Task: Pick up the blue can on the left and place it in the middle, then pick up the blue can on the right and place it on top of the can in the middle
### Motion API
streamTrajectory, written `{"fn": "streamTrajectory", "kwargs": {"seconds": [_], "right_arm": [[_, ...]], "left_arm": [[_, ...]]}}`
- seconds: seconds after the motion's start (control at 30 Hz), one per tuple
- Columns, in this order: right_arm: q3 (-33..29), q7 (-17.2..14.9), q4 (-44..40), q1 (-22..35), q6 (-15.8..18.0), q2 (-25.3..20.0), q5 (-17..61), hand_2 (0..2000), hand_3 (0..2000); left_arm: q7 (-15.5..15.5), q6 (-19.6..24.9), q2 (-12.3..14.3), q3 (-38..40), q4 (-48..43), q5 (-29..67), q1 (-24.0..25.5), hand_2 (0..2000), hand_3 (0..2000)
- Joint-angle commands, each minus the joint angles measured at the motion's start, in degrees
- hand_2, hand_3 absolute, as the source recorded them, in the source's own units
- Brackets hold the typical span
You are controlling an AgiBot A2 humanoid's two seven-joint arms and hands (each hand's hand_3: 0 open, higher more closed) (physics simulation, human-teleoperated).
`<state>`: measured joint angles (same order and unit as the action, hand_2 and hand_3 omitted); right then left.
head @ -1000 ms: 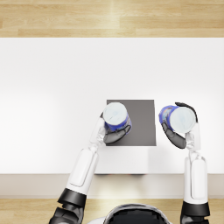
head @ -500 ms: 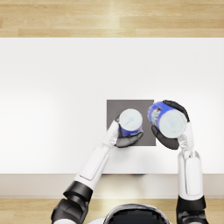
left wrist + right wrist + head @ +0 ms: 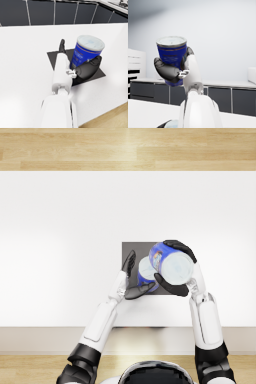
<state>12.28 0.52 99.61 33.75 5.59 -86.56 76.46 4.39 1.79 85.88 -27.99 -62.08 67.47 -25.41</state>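
white tabletop (image 3: 60, 238) spreads wide around a dark square mat (image 3: 131, 249) near its front edge, with a wood floor strip (image 3: 125, 148) beyond the far side. since half a second ago the right hand (image 3: 176, 273) has carried its blue can (image 3: 170, 264) inward and higher, so it now overlaps the first can (image 3: 146, 272) from above in the head view. that first can stands upright on the mat, further toward the mat's middle than before. the left hand (image 3: 132, 278) has its fingers spread apart around the can's side, thumb near the base; contact cannot be told. the right hand stays clamped on its lifted can (image 3: 172, 56). broad bare surface lies left and behind.
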Motion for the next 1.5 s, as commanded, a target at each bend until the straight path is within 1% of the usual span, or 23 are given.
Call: {"fn": "streamTrajectory", "kwargs": {"seconds": [0.03,0.07,0.13,0.23,0.27,0.33,0.37,0.43,0.53,0.7,0.93,1.17,1.23,1.27,1.3,1.33,1.37,1.4,1.43,1.5], "right_arm": [[2.60,-0.01,-1.25,0.14,-0.05,-0.18,0.00,2000,1520],[2.83,-0.02,-1.67,-0.11,0.11,-0.18,0.00,2000,1520],[3.38,-0.02,-2.52,-0.26,1.81,-0.36,0.00,2000,1520],[4.77,0.02,-3.05,-0.47,3.39,-0.63,0.00,2000,1520],[5.12,-2.09,-3.20,-0.52,-1.12,-0.76,-0.01,2000,1520],[5.59,-5.29,-3.75,-0.51,-10.50,-1.02,0.00,2000,1520],[5.70,-6.47,-4.14,-0.46,-13.81,-1.16,0.00,2000,1520],[6.14,-7.94,-4.44,-0.91,-17.92,-1.18,-0.01,2000,1520],[7.95,-9.23,-4.09,-2.03,-20.54,-0.99,-0.02,2000,1520],[9.09,-9.99,-5.56,-3.67,-21.70,-0.77,-0.03,2000,1520],[9.63,-10.12,-10.82,-4.37,-22.01,-1.29,-0.03,2000,1520],[10.36,-10.20,-13.00,-5.84,-22.65,-1.36,-0.04,2000,1520],[10.81,-10.45,-12.78,-6.27,-22.35,-1.38,-0.04,2000,1520],[11.00,-10.59,-13.07,-6.40,-21.56,-1.43,-0.03,2000,1520],[10.77,-10.91,-13.26,-6.18,-19.75,-1.66,-0.03,639,1193],[10.37,-11.45,-13.47,-6.14,-19.86,-1.82,-0.03,0,867],[10.28,-11.76,-13.47,-6.18,-20.84,-1.91,-0.02,0,540],[9.99,-12.07,-13.39,-6.29,-21.12,-1.96,-0.02,0,213],[9.69,-12.26,-12.81,-6.41,-21.33,-1.99,-0.02,0,0],[9.25,-12.54,-12.14,-6.48,-22.30,-2.17,-0.02,0,0]], "left_arm": [[-1.27,-0.36,-4.16,10.76,-18.37,0.00,9.89,0,0],[-2.16,-0.70,-4.74,12.63,-20.75,-0.01,11.93,0,0],[-3.25,-1.23,-5.70,15.96,-25.87,-0.03,15.62,0,0],[-3.97,-1.59,-6.37,18.82,-30.33,-0.04,18.86,0,0],[-4.09,-1.65,-6.29,19.58,-30.40,-0.04,19.26,0,0],[-4.24,-1.72,-6.17,19.52,-29.50,-0.04,19.45,0,0],[-4.28,-1.74,-6.16,19.32,-29.57,-0.04,19.69,0,0],[-4.34,-1.77,-6.10,18.24,-29.51,-0.04,20.05,0,0],[-4.37,-1.78,-5.87,17.50,-29.18,-0.03,20.24,0,0],[-4.39,-1.79,-5.59,18.22,-30.67,-0.03,20.92,0,0],[-4.39,-1.79,-5.02,18.82,-31.28,-0.03,21.18,0,0],[-4.39,-1.79,-4.41,19.69,-32.01,-0.03,21.17,0,0],[-4.39,-1.79,-4.29,19.87,-32.61,-0.03,21.34,0,0],[-4.39,-1.79,-4.20,19.97,-32.78,-0.03,21.32,0,0],[-4.39,-1.79,-4.06,20.31,-32.72,-0.03,21.10,0,0],[-4.39,-1.79,-3.95,20.19,-32.89,-0.03,21.04,0,0],[-4.39,-1.79,-3.78,20.13,-32.99,-0.03,20.71,0,0],[-4.39,-1.79,-3.63,20.13,-33.84,-0.04,20.46,0,0],[-4.39,-1.79,-3.47,20.14,-34.67,-0.04,20.19,0,0],[-4.39,-1.79,-3.14,20.35,-36.28,-0.04,19.61,0,0]]}}
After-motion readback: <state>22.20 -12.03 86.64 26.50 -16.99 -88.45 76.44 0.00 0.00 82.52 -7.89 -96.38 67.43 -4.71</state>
